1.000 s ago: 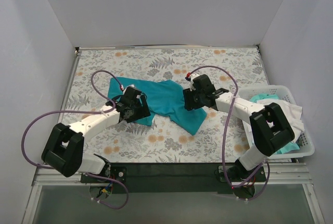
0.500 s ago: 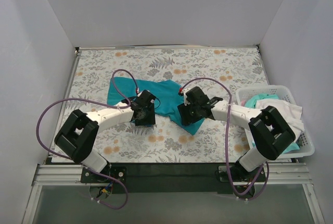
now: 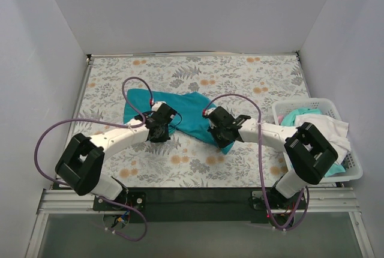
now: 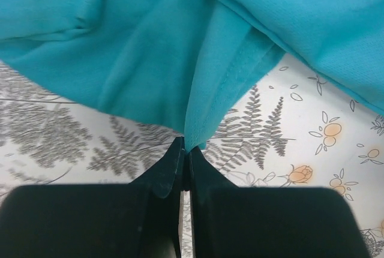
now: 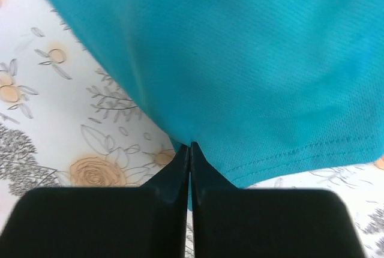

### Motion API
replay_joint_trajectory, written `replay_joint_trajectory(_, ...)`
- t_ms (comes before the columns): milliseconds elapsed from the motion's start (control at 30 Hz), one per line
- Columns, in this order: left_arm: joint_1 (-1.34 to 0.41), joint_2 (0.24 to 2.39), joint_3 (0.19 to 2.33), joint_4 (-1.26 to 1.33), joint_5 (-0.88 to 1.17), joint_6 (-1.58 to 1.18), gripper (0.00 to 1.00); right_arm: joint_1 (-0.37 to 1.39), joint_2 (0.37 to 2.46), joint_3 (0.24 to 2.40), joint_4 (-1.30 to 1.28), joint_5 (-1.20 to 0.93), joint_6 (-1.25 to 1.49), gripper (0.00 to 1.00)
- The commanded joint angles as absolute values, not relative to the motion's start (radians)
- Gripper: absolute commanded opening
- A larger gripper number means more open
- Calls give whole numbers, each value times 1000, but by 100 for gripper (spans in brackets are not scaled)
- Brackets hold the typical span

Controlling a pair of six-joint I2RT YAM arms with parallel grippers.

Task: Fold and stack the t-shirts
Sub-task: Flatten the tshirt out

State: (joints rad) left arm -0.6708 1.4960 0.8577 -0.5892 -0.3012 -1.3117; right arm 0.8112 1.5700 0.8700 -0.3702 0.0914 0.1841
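Though they gaped a second ago, left gripper (image 4: 185, 148) and right gripper (image 5: 189, 146) now pinch the teal t-shirt (image 3: 186, 108) by its near hem; folding can likely begin.

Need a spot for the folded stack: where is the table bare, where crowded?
Bare: the far strip between the teal t-shirt and the back wall; the near-centre patch between left arm and right arm. Crowded: the middle, where left gripper and right gripper pinch that shirt, and the right edge, filled by the basket.
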Motion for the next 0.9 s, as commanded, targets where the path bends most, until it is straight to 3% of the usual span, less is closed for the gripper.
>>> replay_joint_trajectory(0, -663, 1387, 891, -666, -457, -1290, 0, 799, 1557, 937, -422, 237, 176, 1)
replay_joint_trajectory(133, -599, 1310, 903, -725, -575, -1266, 0, 710, 1467, 1028, -436, 298, 181, 1)
replay_joint_trajectory(233, -493, 1230, 902, -724, -630, -1221, 0, 548, 1422, 1112, -434, 276, 192, 1)
replay_joint_trajectory(433, -310, 1109, 923, -586, -653, -1102, 0, 391, 1417, 1279, -433, 223, 179, 1)
replay_joint_trajectory(867, -149, 1235, 1383, -494, -611, -953, 0, 238, 1466, 1595, -430, 132, 120, 1)
